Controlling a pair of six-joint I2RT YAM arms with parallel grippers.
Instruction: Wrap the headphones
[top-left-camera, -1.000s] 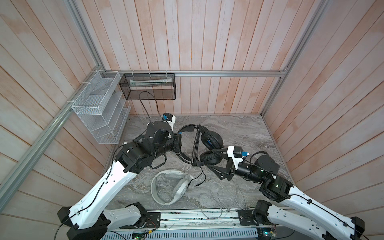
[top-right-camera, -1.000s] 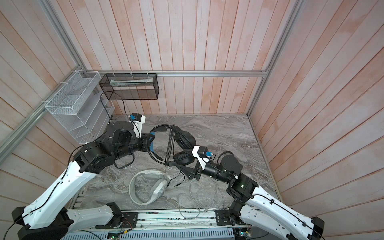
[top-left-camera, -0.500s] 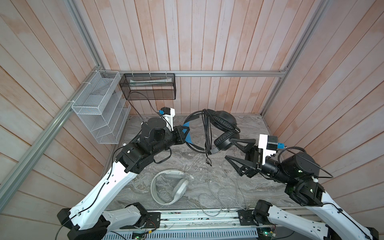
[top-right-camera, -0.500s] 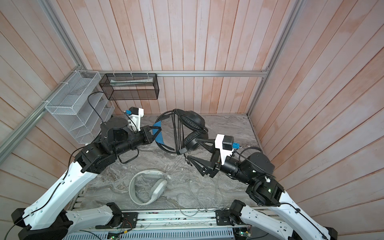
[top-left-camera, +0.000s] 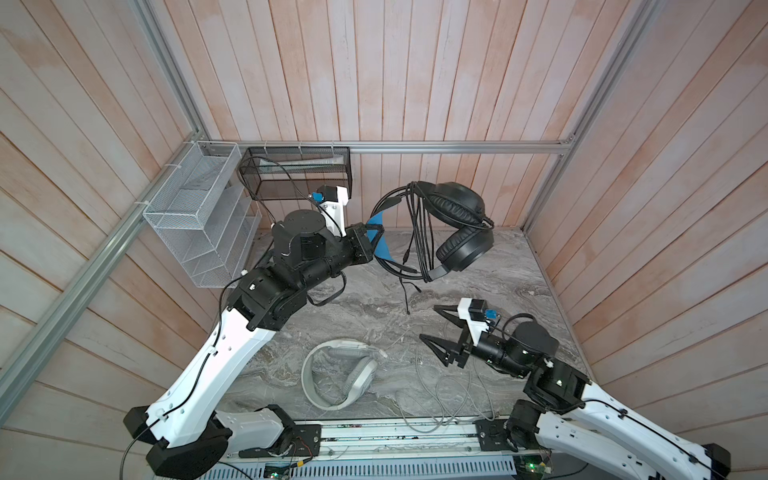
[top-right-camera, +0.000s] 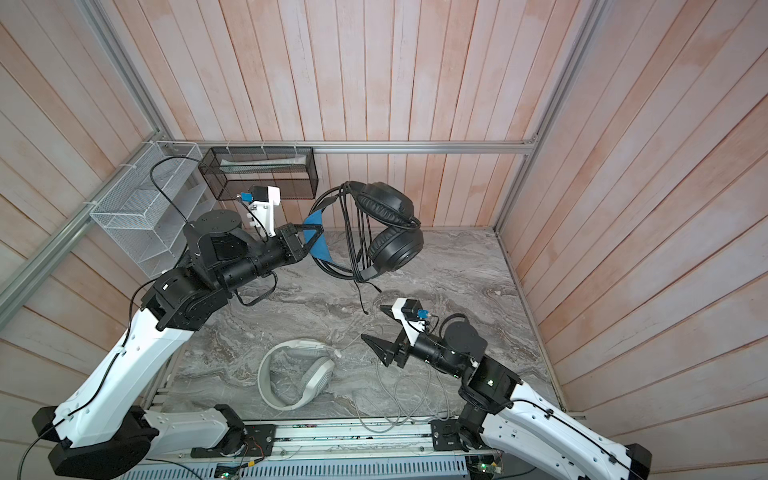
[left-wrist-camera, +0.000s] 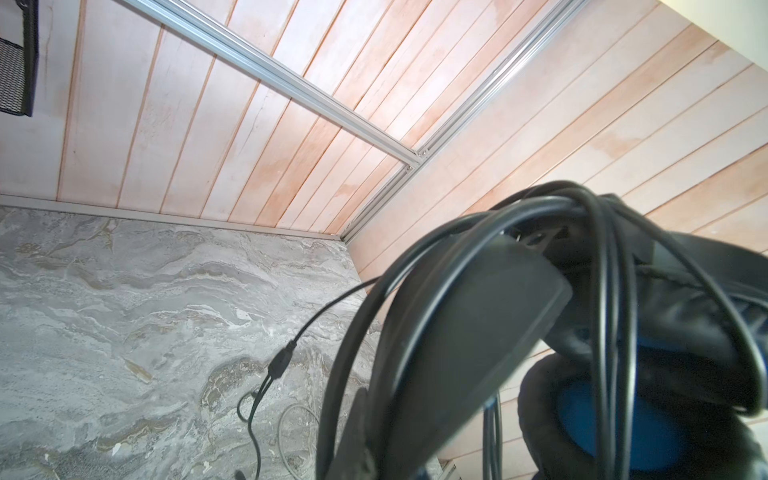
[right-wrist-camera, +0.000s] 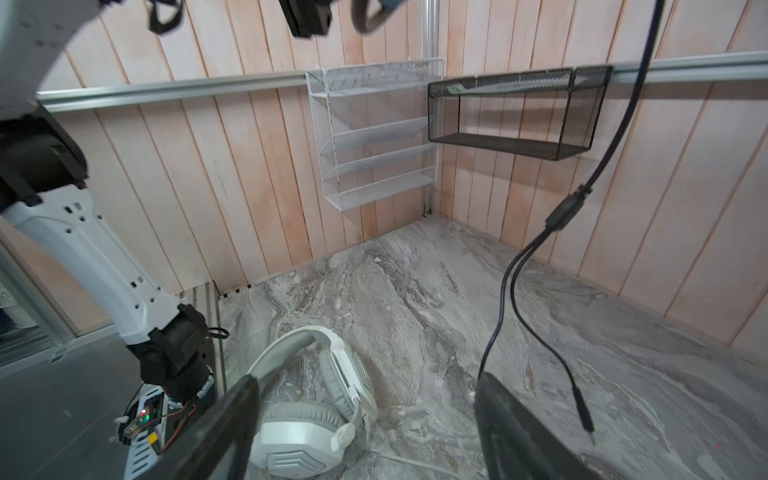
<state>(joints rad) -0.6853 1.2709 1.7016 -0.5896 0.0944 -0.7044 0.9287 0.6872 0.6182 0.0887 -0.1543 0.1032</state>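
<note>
My left gripper (top-left-camera: 375, 233) is clamped tight on the blue inner headband (top-left-camera: 381, 246) of the black headphones (top-left-camera: 457, 208) and holds them up off the desk (top-left-camera: 478, 270), in front of the back wall. The black cable (top-left-camera: 419, 237) hangs in several loops over the band beside the two earcups, and its loose end trails down toward the desk. My left wrist camera sees only the close side of this: the dark band looms at the lower right, the loops cross it, and the blue lining of one earcup shows, which the top views hide. It also shows the cable's splitter (left-wrist-camera: 280, 361) dangling free.

My right gripper (top-left-camera: 428, 322) stands wide with nothing between its fingers, low over the desk and well apart from the black set. Its wrist camera shows what the top views barely resolve: the jack plug (right-wrist-camera: 585, 419) hangs in the air just beside one finger, not touching it.

The white-grey headphones (top-left-camera: 361, 376) lie flat near the front edge, between my two arms. Their grey cable (top-left-camera: 440, 399) sprawls in loose loops under my right arm.

A white wire rack (top-left-camera: 195, 216) and a black mesh basket (top-left-camera: 299, 174) hang on the walls behind my left arm, which hides part of both in the top views.
</note>
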